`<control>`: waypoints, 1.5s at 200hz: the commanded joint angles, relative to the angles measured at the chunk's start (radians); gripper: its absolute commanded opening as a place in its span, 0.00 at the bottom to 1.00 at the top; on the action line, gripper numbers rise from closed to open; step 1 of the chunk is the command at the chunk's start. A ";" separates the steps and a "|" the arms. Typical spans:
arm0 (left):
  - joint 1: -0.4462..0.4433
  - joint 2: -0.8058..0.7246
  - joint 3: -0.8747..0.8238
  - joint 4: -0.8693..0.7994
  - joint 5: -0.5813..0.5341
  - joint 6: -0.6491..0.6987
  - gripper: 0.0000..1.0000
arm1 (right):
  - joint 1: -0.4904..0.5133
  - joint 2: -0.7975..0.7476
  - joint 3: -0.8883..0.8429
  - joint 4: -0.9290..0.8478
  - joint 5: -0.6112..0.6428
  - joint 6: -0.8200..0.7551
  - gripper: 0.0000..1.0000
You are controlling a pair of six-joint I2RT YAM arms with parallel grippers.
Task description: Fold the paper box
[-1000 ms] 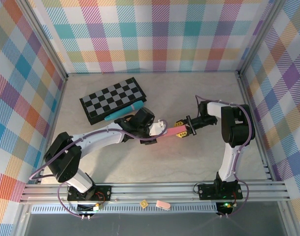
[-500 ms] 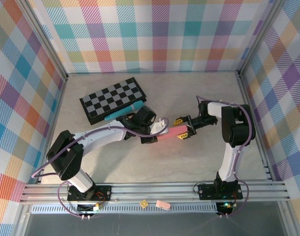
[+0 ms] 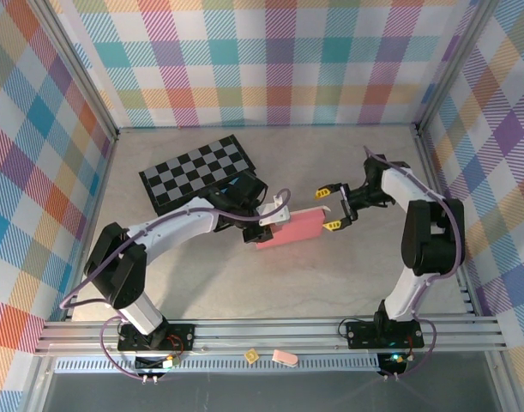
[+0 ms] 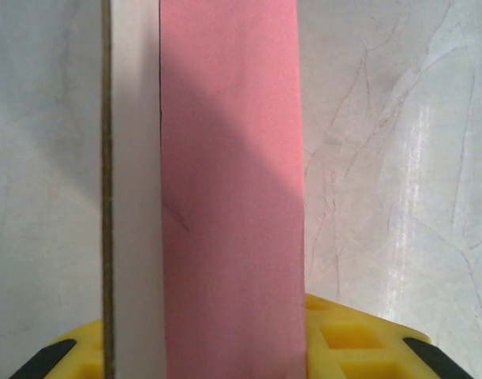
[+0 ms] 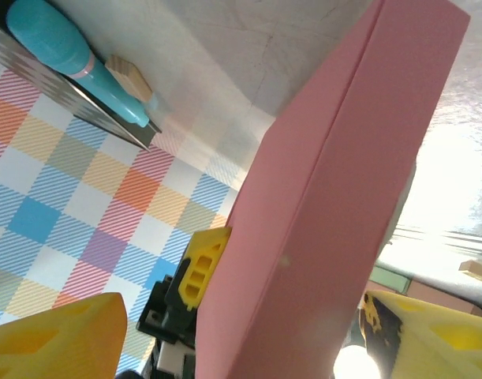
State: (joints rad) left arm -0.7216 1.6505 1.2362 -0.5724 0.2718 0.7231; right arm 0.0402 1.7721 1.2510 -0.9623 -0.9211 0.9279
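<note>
the paper box [image 3: 294,228] is smooth matte pink card with a straight crease along it and a pale greyish edge. it sits at the middle of the pale, marble-veined table [image 3: 347,275], near the black-and-grey checkered board [image 3: 195,172]. the left gripper [image 3: 266,227] is clamped on its left end. the right gripper [image 3: 328,209] is released, its ribbed yellow fingers [image 3: 333,226] spread wide at the right end.
</note>
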 commanded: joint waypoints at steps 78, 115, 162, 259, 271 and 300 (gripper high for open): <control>0.091 -0.048 -0.018 -0.196 0.066 0.005 0.29 | -0.013 -0.288 0.136 0.016 0.515 -0.290 0.50; 0.137 -0.137 -0.103 -0.221 0.067 0.042 0.30 | 0.212 -0.409 0.025 0.214 0.710 -0.646 0.44; 0.157 -0.171 -0.159 -0.199 0.066 0.042 0.32 | 0.302 -0.477 -0.107 0.343 0.573 -1.000 0.40; 0.159 -0.138 -0.139 -0.167 0.041 0.023 0.37 | 0.403 -0.309 0.024 0.174 0.531 -1.159 0.44; 0.159 -0.133 -0.135 -0.166 0.039 0.020 0.37 | 0.403 -0.309 0.023 0.169 0.515 -1.162 0.43; 0.159 -0.128 -0.131 -0.164 0.030 0.019 0.38 | 0.408 -0.286 0.013 0.162 0.522 -1.160 0.42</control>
State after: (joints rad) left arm -0.5724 1.5127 1.0889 -0.7307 0.3050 0.7483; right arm 0.4427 1.4647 1.2446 -0.7670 -0.3733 -0.2031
